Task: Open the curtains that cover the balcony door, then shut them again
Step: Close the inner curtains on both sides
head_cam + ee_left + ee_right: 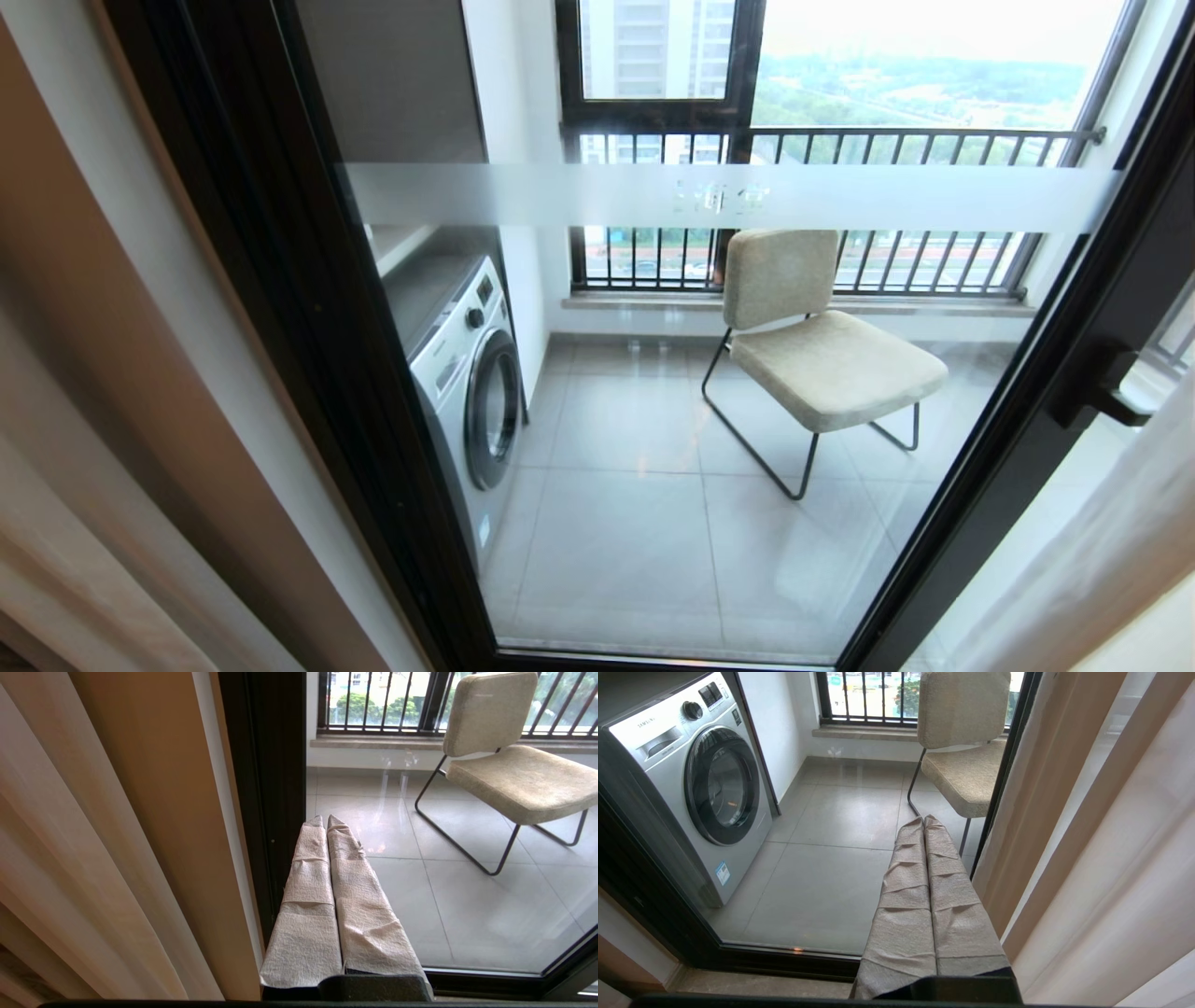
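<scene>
Nearest me, the left gripper (325, 820) and right gripper (923, 820) both hang with fabric-wrapped fingers pressed together, holding nothing. The cream-beige pleated curtains (1101, 868) hang vertically just beside the right one (a second bunch (93, 858) flanks the left), both drawn aside. Beyond, the dark-framed glass balcony door (709, 198) stands uncovered, leaving open room between.

The small characters on the balcony door's (308, 308) frosted band (719, 197) are too faint to read (only pale marks); the curtains (1111, 551) are cut off at the head view's edges.
</scene>
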